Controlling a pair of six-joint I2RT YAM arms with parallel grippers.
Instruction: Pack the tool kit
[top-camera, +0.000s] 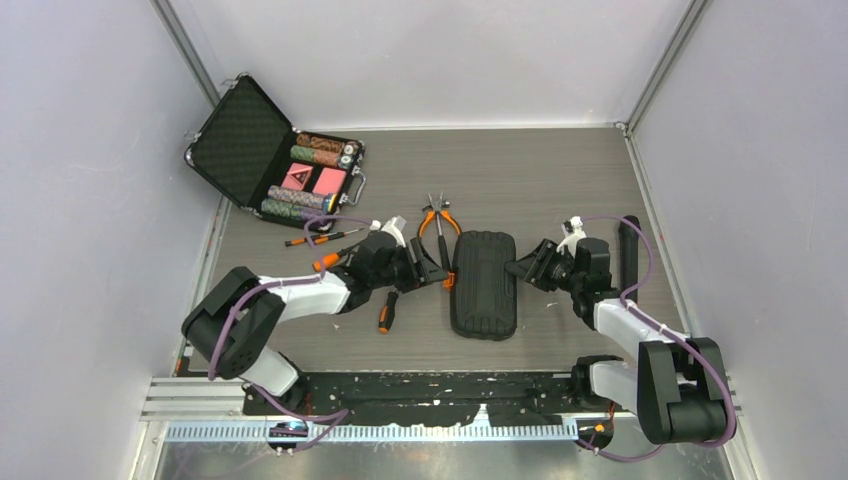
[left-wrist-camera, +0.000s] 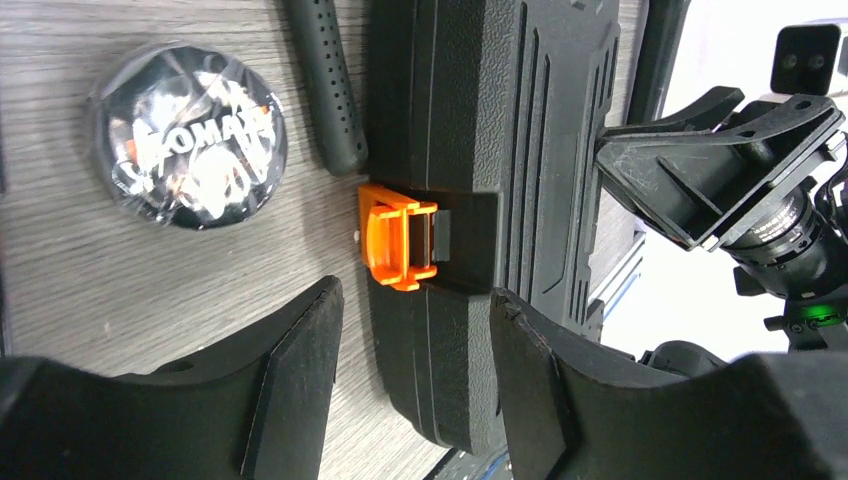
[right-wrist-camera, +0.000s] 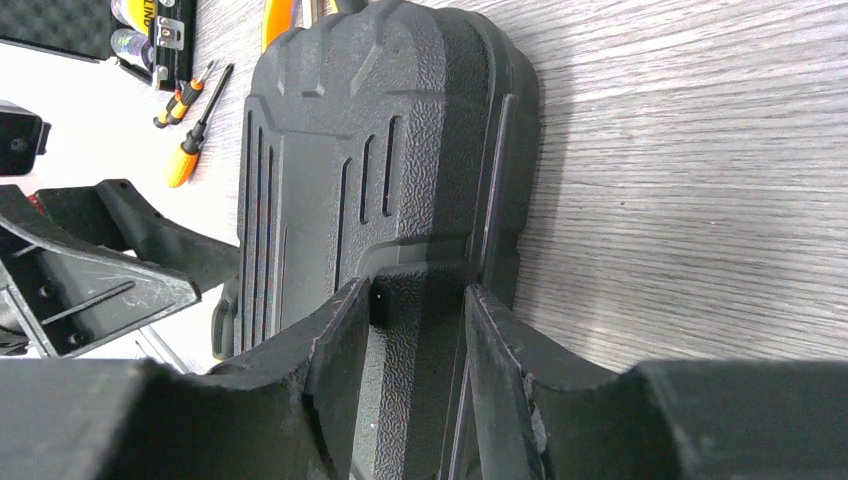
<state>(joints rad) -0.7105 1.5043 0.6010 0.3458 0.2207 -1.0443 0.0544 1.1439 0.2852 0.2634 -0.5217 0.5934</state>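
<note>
The tool kit (top-camera: 484, 283), a black ribbed case, lies closed on the table with its orange latch (left-wrist-camera: 397, 247) on its left edge. My left gripper (top-camera: 430, 268) is open, and in its wrist view (left-wrist-camera: 415, 300) the fingers straddle the case's latch edge just below the latch, one over the table, one over the lid. My right gripper (top-camera: 520, 268) is part open around the case's right edge, and in the right wrist view (right-wrist-camera: 417, 300) the edge fills the gap between its fingers. Orange-and-black pliers (top-camera: 437, 222) and screwdrivers (top-camera: 320, 237) lie loose on the table to the case's left.
An open metal-edged briefcase (top-camera: 245, 135) of poker chips and red cards stands at the back left. A wrapped round disc (left-wrist-camera: 187, 135) and a black perforated handle (left-wrist-camera: 325, 85) lie beside the latch. A long black object (top-camera: 628, 250) lies at the far right.
</note>
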